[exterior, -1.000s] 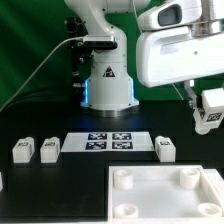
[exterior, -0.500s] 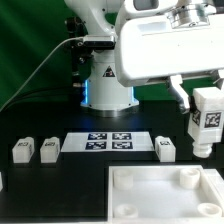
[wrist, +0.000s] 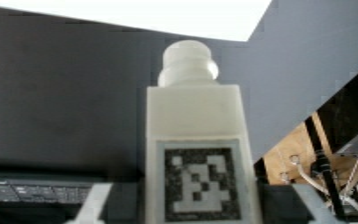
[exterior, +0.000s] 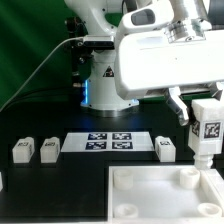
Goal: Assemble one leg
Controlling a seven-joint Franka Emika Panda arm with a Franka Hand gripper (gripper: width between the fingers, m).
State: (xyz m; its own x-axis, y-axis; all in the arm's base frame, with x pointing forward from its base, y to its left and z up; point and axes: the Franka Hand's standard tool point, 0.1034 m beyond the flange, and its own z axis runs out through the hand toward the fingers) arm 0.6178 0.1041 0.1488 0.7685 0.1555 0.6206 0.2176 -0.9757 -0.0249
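Observation:
My gripper [exterior: 203,112] is shut on a leg [exterior: 206,131], a chunky white block with a black-and-white tag, held upright at the exterior view's right. Its lower end hangs well above the right side of the large white panel [exterior: 160,200]. In the wrist view the leg [wrist: 197,140] fills the middle between my fingers [wrist: 98,205], its round peg [wrist: 188,62] pointing away towards the panel [wrist: 140,20]. Three more legs lie on the black table: two at the exterior view's left [exterior: 22,150] [exterior: 47,149] and one by the panel [exterior: 166,149].
The marker board [exterior: 108,142] lies flat behind the panel. The robot base [exterior: 107,85] stands at the back centre with a cable to its left. The panel has another socket at its far left corner [exterior: 123,181].
My gripper has carried the leg along at about the same height and shifted slightly to the exterior view's left, so the leg now hangs well above the panel's right side.

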